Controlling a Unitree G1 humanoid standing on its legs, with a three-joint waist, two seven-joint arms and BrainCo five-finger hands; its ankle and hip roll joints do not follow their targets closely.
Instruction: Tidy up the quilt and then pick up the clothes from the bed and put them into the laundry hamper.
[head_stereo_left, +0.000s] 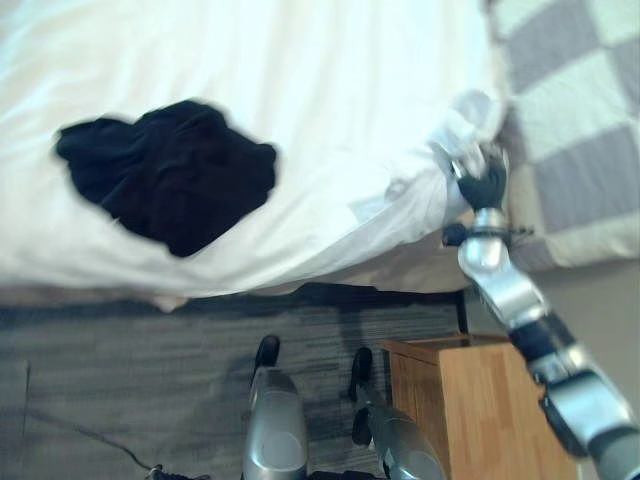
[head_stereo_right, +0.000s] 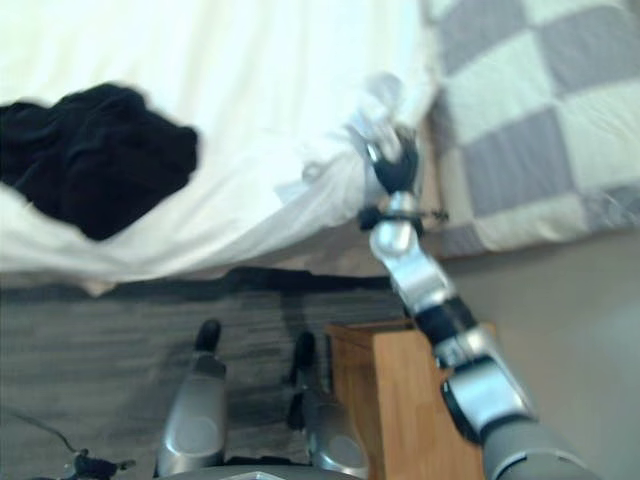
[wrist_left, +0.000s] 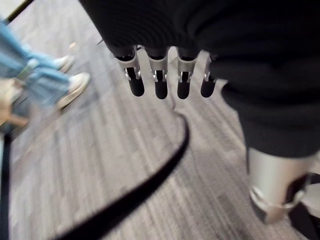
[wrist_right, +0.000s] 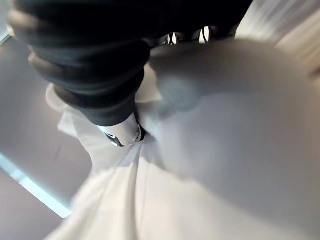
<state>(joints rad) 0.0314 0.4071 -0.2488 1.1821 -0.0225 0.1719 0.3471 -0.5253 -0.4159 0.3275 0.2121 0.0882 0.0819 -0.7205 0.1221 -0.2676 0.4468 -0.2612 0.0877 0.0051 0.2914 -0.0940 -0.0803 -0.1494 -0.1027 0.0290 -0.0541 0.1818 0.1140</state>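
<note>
White quilt fabric, bunched close against the right hand, its thumb and fingers curled into the cloth at the quilt's corner by the bed's edge. Right arm extended up from the lower right over a wooden nightstand. Quilt spread pale across the bed, its edge hanging toward the grey carpet. Black clothes, one crumpled heap, on the quilt well to the left of the right hand. Checked grey-and-white pillow just beside the held corner, on the right. Left hand hanging above the carpet, fingers straight, holding nothing. Person's jeans and shoes nearby on the carpet.
</note>
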